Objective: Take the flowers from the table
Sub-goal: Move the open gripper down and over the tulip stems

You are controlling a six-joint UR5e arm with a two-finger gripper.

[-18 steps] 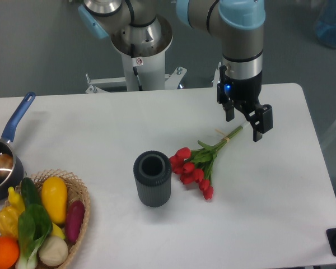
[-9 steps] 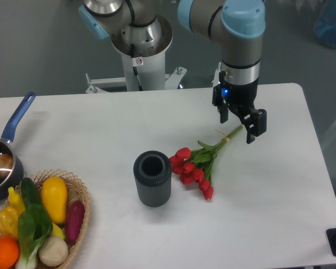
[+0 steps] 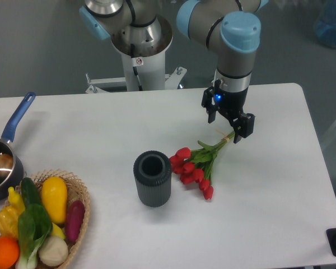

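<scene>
On white table [image 3: 89, 123] — flowers [image 3: 197, 165], vase [image 3: 152, 178].

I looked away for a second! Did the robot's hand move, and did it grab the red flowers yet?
The gripper slid left in the picture, away from the table's right edge, and now hangs open over the stem end of the flowers. It has not grabbed them. The flowers, the grey vase and the basket stayed put.

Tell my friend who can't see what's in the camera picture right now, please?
A robot arm's open gripper hovers over the stem end of a bunch of red flowers lying on a white table. A dark grey vase stands left of the flowers, with a basket of vegetables and a blue-handled pot at the far left.
</scene>
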